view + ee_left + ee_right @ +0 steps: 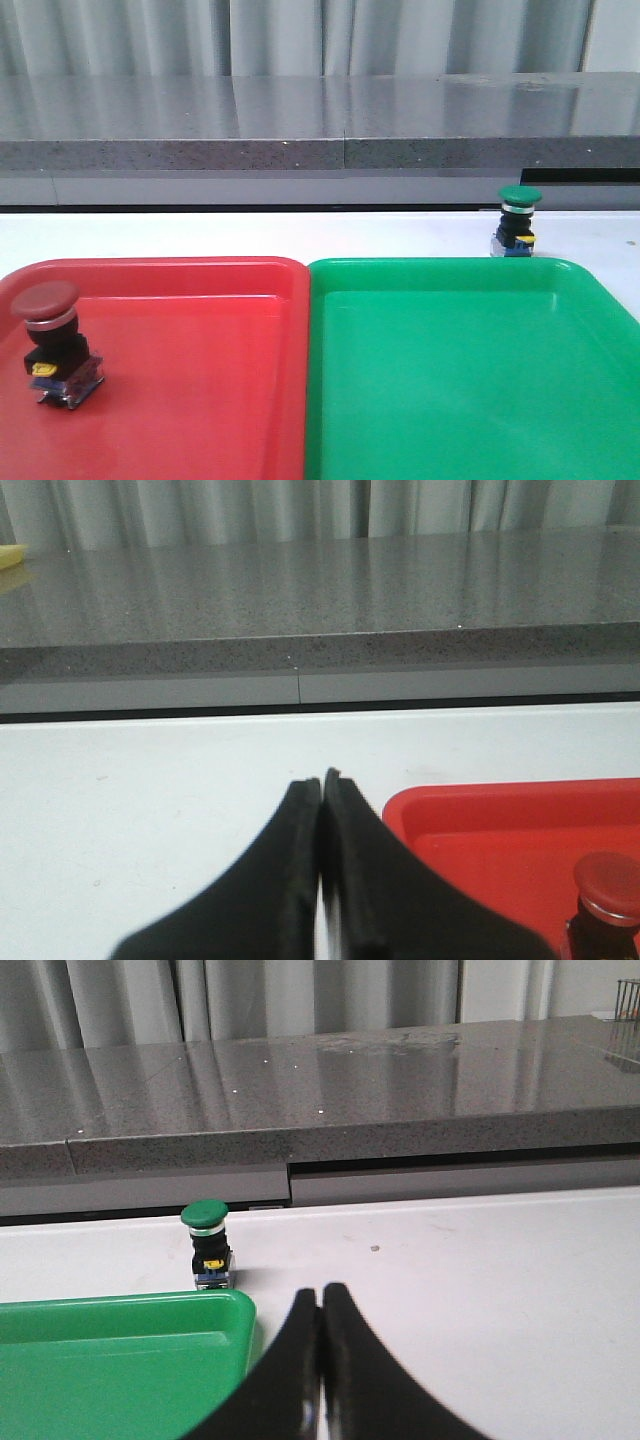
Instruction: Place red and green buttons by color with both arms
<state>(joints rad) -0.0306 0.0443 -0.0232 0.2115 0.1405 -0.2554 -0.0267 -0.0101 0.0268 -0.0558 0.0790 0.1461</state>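
The red button (55, 342) stands upright at the lower left of the front view, inside the red tray (200, 400), cap up and long axis vertical. The green button (517, 222) stands upright at the upper right, on the white table (200, 235) just behind the green tray (470, 380). The left gripper (322, 780) and right gripper (320, 1292) both have their jaws pressed together, holding nothing.

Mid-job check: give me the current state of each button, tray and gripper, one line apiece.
red button: upright inside the red tray, at its left side.
green button: upright on the white table, just beyond the green tray's far rim, not in it.
red tray: holds only the red button.
green tray: nothing in it.
left gripper: shut, holding nothing.
right gripper: shut, holding nothing.
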